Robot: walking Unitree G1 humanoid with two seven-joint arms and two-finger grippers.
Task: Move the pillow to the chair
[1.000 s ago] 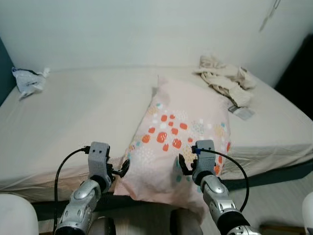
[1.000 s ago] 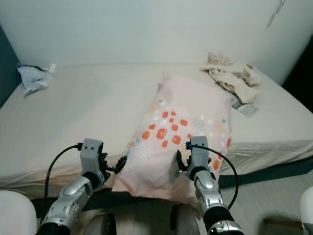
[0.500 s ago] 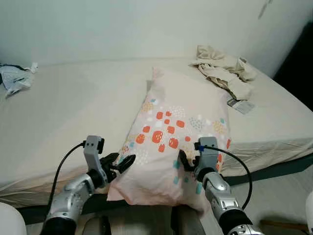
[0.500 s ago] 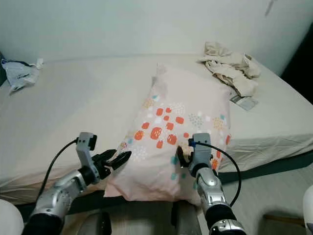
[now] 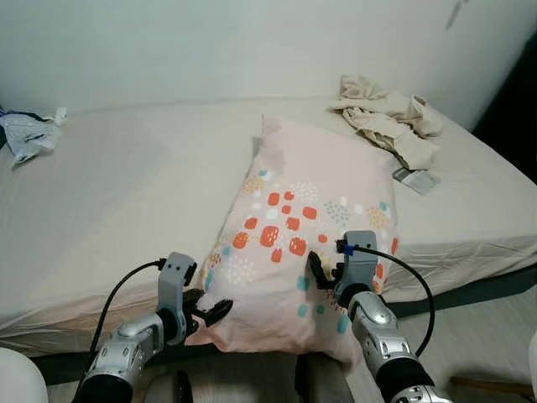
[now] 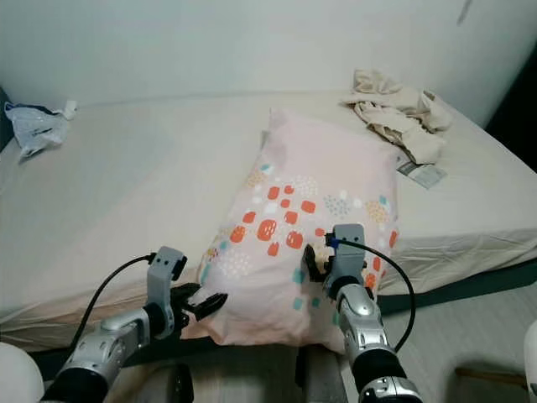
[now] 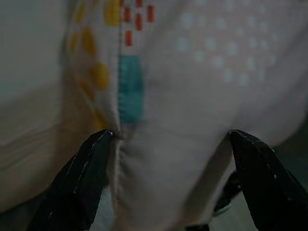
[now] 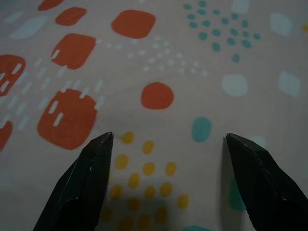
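The pink pillow (image 5: pixel 310 201), printed with orange and teal spots, lies lengthwise on the bed, and its near end hangs over the front edge. My left gripper (image 5: pixel 211 311) is open at the pillow's near left corner. In the left wrist view its fingers (image 7: pixel 82 183) stand on either side of the pillow's seam (image 7: pixel 120 144). My right gripper (image 5: pixel 323 273) is open against the pillow's near right part. In the right wrist view the spotted fabric (image 8: pixel 163 96) spans the gap between the fingers (image 8: pixel 86 183).
The bed (image 5: pixel 126 193) has a beige sheet and runs to a white wall. A heap of cream clothes (image 5: pixel 386 117) and a small packet (image 5: pixel 415 179) lie at the back right. A crumpled bag (image 5: pixel 29 134) sits at the far left. Grey floor (image 5: pixel 495 336) shows at the right.
My left gripper has dropped lower and closed in on the pillow's near left corner. The right gripper stays on the pillow. The camera has shifted slightly.
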